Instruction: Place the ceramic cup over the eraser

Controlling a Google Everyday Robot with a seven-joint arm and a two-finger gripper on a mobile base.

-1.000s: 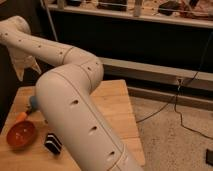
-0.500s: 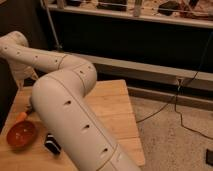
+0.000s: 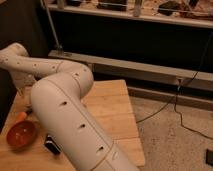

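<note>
My white arm fills the middle of the camera view and reaches over the left end of the wooden table (image 3: 112,107). The gripper (image 3: 21,84) hangs down from the wrist at the far left, above the table's left edge. The eraser (image 3: 51,144), a small black block with white stripes, lies near the front left of the table, close against the big arm link. The ceramic cup is hidden, most likely behind the arm.
An orange-red bowl (image 3: 20,135) sits at the front left, left of the eraser. A small orange piece (image 3: 20,116) lies just behind it. A dark shelf unit (image 3: 125,30) stands behind the table. Cables (image 3: 165,105) run over the speckled floor at the right.
The arm has swung further left and lower, bringing the gripper down over the table's left end. The light-blue cup that showed a second ago is now covered by the arm.
</note>
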